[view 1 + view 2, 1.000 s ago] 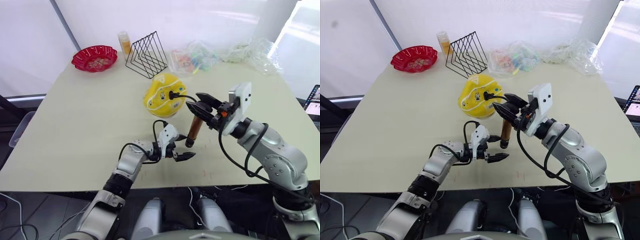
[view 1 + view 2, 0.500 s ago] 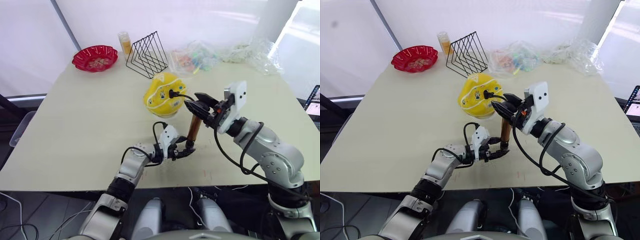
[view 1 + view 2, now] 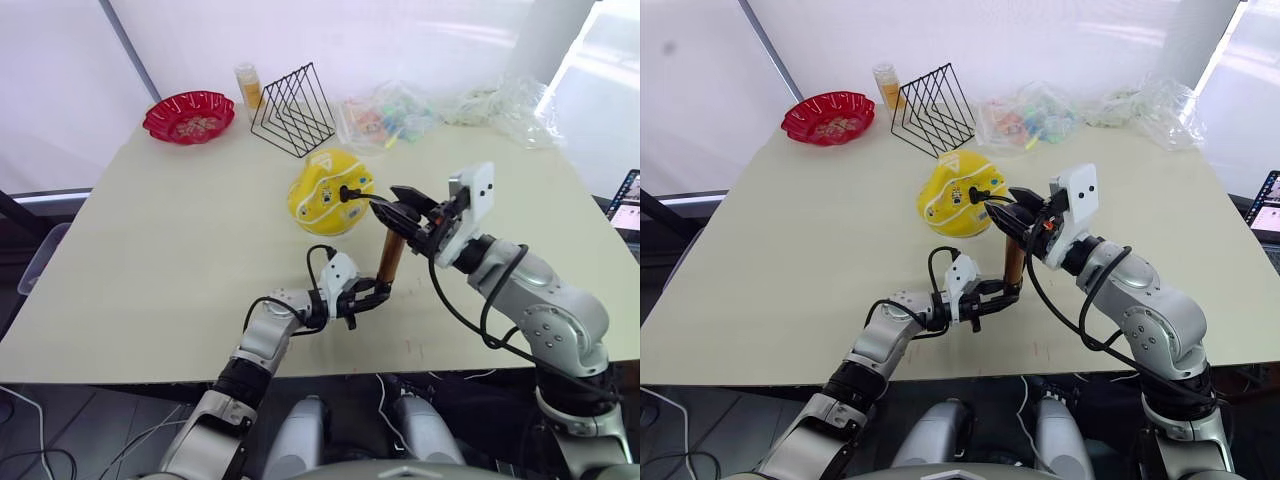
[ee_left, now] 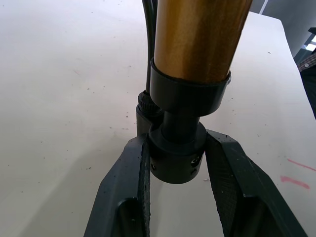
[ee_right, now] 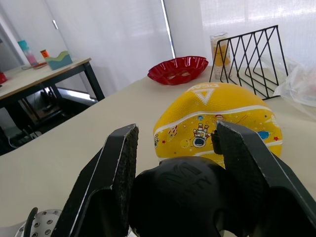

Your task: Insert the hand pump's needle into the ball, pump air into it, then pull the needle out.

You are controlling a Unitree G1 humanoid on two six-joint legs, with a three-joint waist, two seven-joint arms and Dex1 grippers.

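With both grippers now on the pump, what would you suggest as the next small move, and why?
Probably push the handle down with the right gripper. The left gripper clamps the hand pump at its base cap, standing it upright on the table; the hose already runs into the ball, which looks partly flat.

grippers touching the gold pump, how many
2: the left gripper clamps the black bottom cap of the slim gold hand pump; the right gripper grips its black handle at the top.
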